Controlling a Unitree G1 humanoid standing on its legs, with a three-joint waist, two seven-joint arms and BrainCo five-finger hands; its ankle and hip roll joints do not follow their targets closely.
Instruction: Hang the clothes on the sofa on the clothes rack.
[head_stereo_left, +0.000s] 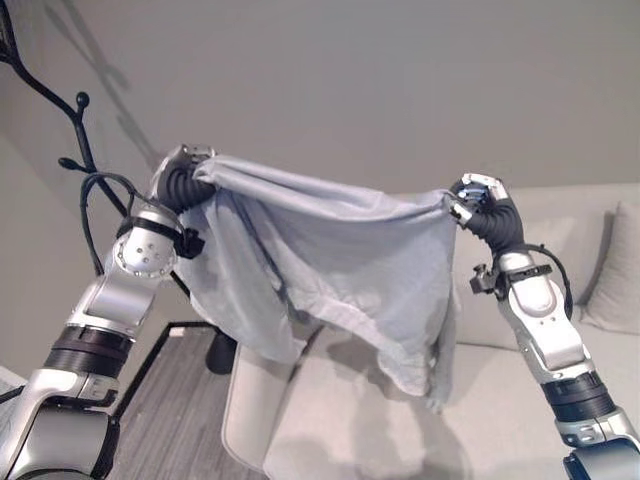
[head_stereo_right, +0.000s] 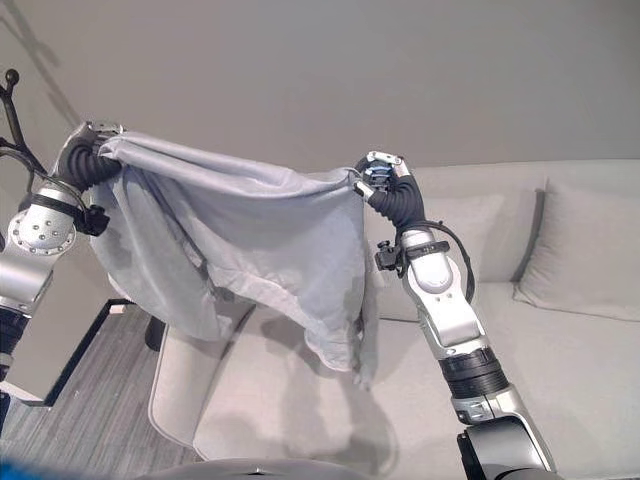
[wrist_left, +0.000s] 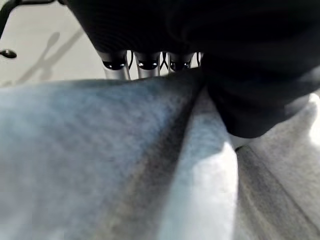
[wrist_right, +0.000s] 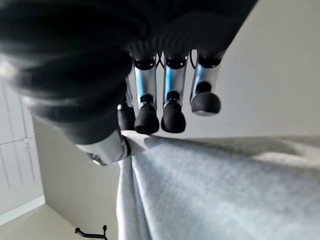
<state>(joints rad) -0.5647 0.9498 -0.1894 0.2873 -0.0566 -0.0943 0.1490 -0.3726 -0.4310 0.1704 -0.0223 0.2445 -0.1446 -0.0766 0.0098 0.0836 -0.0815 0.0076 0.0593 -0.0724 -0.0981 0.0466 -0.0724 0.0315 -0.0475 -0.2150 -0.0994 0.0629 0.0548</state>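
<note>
A light grey garment hangs spread in the air between my two raised hands, above the sofa seat. My left hand is shut on its upper left corner, close to the black clothes rack. In the left wrist view the cloth runs under the curled fingers. My right hand is shut on the upper right corner. In the right wrist view its fingers curl down and the thumb pinches the cloth's edge. The garment's lower hem dangles just over the seat.
The pale sofa's backrest runs along the wall, with a cushion at the right. The rack's branching hooks rise at the far left and its base stands on grey wood flooring. A thin black skirting runs along the foot of the wall beside it.
</note>
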